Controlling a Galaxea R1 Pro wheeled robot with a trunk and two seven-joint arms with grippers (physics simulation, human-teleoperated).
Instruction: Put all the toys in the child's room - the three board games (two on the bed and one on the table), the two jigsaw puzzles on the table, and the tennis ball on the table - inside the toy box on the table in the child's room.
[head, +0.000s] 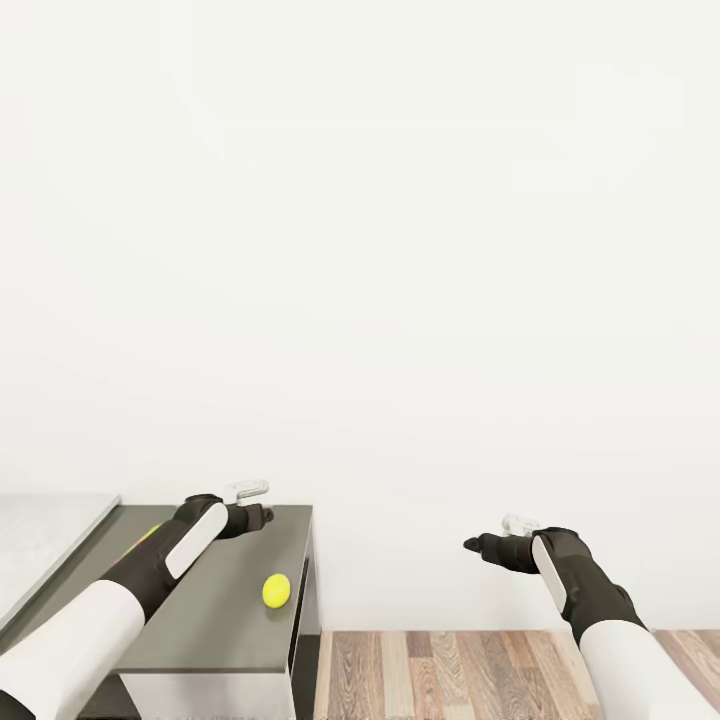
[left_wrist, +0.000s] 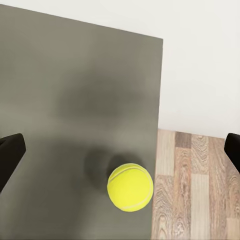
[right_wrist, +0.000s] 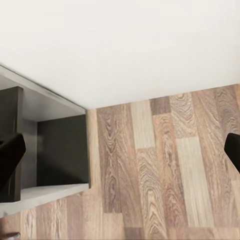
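The tennis ball (head: 276, 590) lies on the dark desk (head: 220, 630), near its right edge. The left gripper (head: 262, 517) hangs above the desk, fingers spread. The right gripper (head: 474, 545) hangs over the wood floor (head: 480, 675), fingers spread.

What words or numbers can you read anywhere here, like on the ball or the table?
None: no words, numbers or signs can be read.
The tennis ball is plain yellow-green, with only pale seam lines.
The dark grey table top, white wall and wood floor are bare of print.
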